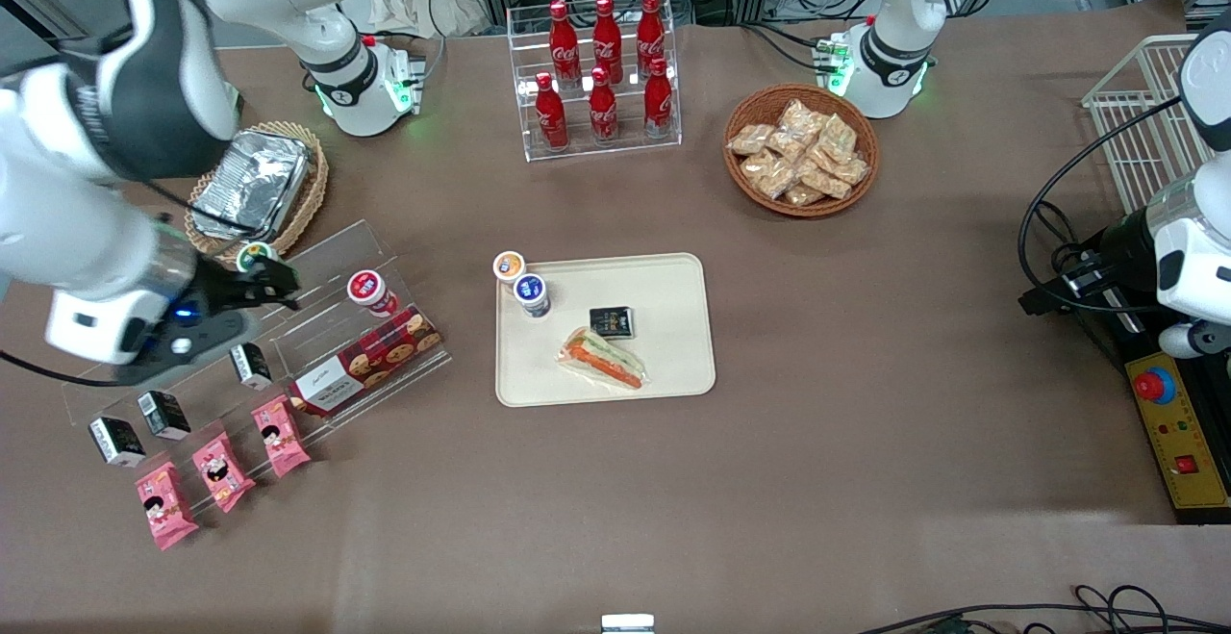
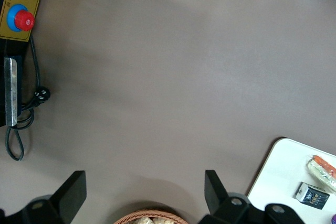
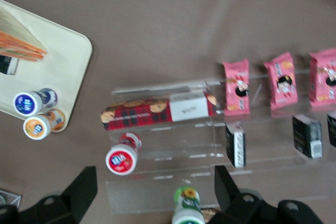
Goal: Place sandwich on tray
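Lying on the tray, the sandwich sat flat on its nearer half, just beside a small black packet, two lidded cups standing at the tray corner toward the working arm's end. Placement looked done. The gripper hovered well apart from the tray, above the clear acrylic shelf at the working arm's end, fingers spread wide, nothing between them. Judged step: retreat after release. Next move likely only needed parking the arm clear of the shelf's red-lidded cup and cookie box.
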You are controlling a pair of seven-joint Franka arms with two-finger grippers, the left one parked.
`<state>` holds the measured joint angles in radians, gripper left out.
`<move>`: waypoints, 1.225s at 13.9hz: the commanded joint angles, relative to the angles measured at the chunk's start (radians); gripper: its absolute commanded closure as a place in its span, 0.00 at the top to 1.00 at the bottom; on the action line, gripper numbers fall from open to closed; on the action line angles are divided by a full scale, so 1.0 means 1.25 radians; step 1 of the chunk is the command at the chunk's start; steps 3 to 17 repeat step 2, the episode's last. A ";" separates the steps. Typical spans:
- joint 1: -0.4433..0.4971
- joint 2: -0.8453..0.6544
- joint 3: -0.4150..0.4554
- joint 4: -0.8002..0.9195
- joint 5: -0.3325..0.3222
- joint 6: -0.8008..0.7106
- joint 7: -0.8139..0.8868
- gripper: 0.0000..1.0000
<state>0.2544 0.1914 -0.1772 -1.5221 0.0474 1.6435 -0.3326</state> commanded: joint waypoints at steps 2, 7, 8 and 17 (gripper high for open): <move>-0.059 -0.024 0.004 0.004 0.001 -0.038 0.002 0.99; -0.059 -0.024 0.004 0.004 0.001 -0.038 0.002 0.99; -0.059 -0.024 0.004 0.004 0.001 -0.038 0.002 0.99; -0.059 -0.024 0.004 0.004 0.001 -0.038 0.002 0.99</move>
